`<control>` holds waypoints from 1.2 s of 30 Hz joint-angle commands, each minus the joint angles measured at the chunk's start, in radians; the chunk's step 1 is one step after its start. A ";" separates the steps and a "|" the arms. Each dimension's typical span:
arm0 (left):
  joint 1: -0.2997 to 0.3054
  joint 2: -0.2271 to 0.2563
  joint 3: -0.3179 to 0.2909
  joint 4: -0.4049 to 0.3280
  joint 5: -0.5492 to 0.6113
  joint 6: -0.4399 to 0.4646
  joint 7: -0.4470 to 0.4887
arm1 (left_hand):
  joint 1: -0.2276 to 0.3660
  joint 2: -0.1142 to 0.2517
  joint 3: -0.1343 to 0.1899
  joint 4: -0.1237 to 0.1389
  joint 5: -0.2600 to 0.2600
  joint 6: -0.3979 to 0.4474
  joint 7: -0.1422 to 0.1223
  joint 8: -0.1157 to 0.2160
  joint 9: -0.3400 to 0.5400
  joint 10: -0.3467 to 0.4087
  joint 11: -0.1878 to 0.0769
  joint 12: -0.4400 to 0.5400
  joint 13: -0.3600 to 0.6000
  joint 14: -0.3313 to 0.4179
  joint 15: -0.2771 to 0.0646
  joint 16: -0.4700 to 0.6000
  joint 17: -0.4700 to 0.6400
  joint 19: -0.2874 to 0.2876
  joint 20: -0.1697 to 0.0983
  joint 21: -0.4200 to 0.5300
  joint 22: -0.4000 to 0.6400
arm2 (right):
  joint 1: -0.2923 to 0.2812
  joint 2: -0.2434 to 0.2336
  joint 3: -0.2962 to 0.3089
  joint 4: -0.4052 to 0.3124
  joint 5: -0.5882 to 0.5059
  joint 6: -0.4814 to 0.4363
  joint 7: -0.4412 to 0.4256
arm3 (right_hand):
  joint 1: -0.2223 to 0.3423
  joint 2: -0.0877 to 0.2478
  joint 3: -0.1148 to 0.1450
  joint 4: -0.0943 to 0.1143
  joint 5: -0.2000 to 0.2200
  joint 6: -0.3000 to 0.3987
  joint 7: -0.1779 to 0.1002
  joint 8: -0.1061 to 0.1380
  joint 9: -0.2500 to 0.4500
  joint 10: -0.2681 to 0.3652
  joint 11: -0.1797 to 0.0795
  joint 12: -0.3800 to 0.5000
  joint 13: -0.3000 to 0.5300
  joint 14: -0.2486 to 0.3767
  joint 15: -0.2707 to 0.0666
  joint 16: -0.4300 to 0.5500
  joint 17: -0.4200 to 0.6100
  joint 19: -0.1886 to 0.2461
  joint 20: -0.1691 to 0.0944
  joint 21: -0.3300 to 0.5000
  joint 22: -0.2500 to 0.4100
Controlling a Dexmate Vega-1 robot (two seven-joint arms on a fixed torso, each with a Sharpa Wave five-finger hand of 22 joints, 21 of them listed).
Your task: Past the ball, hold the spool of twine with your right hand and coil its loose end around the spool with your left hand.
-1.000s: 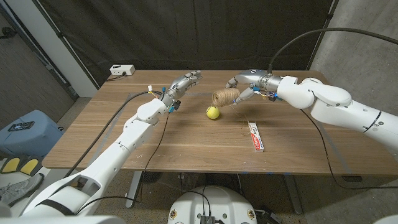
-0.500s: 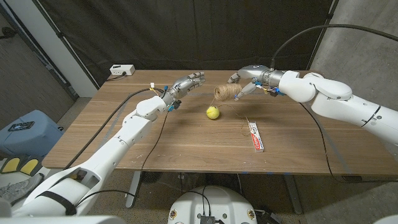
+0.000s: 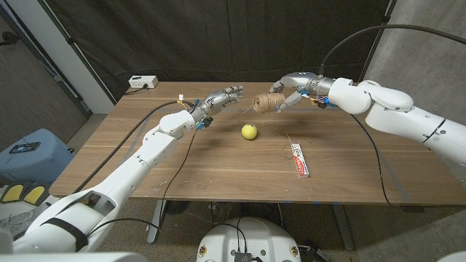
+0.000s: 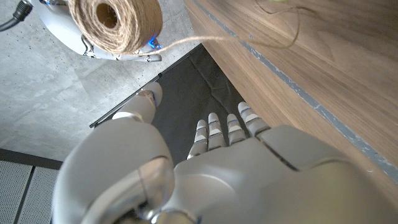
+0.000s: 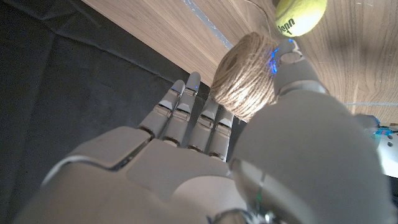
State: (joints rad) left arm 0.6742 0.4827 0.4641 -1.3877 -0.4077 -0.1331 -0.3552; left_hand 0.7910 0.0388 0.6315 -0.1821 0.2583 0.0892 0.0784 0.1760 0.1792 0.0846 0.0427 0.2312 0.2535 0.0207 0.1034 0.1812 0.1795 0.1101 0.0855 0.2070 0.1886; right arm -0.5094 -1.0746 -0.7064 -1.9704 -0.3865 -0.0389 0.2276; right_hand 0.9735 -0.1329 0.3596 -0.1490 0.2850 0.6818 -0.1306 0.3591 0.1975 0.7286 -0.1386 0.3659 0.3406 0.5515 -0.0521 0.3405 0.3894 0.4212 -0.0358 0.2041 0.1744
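My right hand (image 3: 293, 89) holds the spool of twine (image 3: 266, 102) in the air above the table's far middle, past the yellow tennis ball (image 3: 250, 131). In the right wrist view the spool (image 5: 244, 74) sits between the thumb and fingers of that hand (image 5: 186, 168), and the ball (image 5: 300, 15) shows beyond it. A loose strand (image 3: 286, 138) trails from the spool down to the table. My left hand (image 3: 222, 98) hovers just left of the spool, holding nothing, its fingers stretched toward it with a gap between. The left wrist view shows the spool (image 4: 115, 25), its strand (image 4: 249, 31) and the straight fingers (image 4: 227, 127).
A red-and-white toothpaste box (image 3: 299, 159) lies on the wooden table (image 3: 182, 167), right of the ball near the strand's end. A white power box (image 3: 143, 82) sits at the far left corner. A dark curtain hangs behind the table.
My right hand has lifted the spool higher and a little farther back. My left hand has reached slightly further toward the spool. The ball and the box have stayed put.
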 commanded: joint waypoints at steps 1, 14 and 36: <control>-0.031 0.007 0.028 0.027 -0.002 -0.002 -0.045 | 0.020 -0.006 -0.007 0.001 -0.007 -0.014 0.003 0.005 0.004 -0.019 0.001 0.004 0.008 -0.014 0.006 -0.003 0.005 -0.011 0.004 -0.004 0.003 | 0.022 0.013 -0.002 0.028 0.021 0.010 0.014 | 0.032 0.051 0.001 0.003 0.002 0.143 -0.070 0.003 0.005 0.070 -0.063 0.007 0.005 0.011 -0.165 0.002 0.004 0.009 -0.001 0.004 0.003; -0.059 0.009 0.054 0.050 0.006 -0.010 -0.074 | 0.038 -0.017 -0.012 0.000 -0.014 -0.021 0.003 0.009 0.005 -0.016 -0.004 0.014 0.016 -0.006 0.005 0.005 0.006 -0.012 0.005 -0.002 0.003 | 0.042 0.024 -0.003 0.049 0.027 0.016 0.021 | 0.032 0.057 -0.006 0.005 -0.003 0.147 -0.067 0.002 0.006 0.072 -0.060 0.006 0.005 0.015 -0.165 0.007 0.011 0.010 -0.001 0.003 0.003; -0.049 -0.008 0.060 0.065 0.026 -0.041 -0.002 | 0.151 -0.017 -0.036 0.006 -0.033 0.155 -0.017 0.058 0.016 0.113 -0.056 0.142 0.084 0.138 -0.057 0.038 0.014 0.066 -0.014 0.033 0.004 | 0.063 0.039 0.000 0.069 0.034 0.038 0.008 | 0.034 0.065 -0.015 0.006 -0.010 0.155 -0.067 0.002 0.007 0.084 -0.058 0.008 0.005 0.025 -0.165 0.013 0.019 0.012 -0.001 0.002 0.003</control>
State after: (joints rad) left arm 0.6152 0.4883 0.5235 -1.3322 -0.3969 -0.1508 -0.4107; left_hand 0.9203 0.0206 0.6022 -0.1748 0.2282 0.2112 0.0676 0.2225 0.1888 0.1735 -0.0062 0.3514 0.3244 0.1309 0.0549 0.2110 0.1889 0.1533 0.0768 0.2277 0.1884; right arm -0.4560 -1.0421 -0.7072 -1.9106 -0.3538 -0.0110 0.2472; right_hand 0.9735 -0.1328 0.3484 -0.1437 0.2801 0.6870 -0.1254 0.3562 0.2027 0.7348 -0.1340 0.3661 0.3414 0.5670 -0.0535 0.3479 0.4061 0.4210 -0.0356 0.2041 0.1744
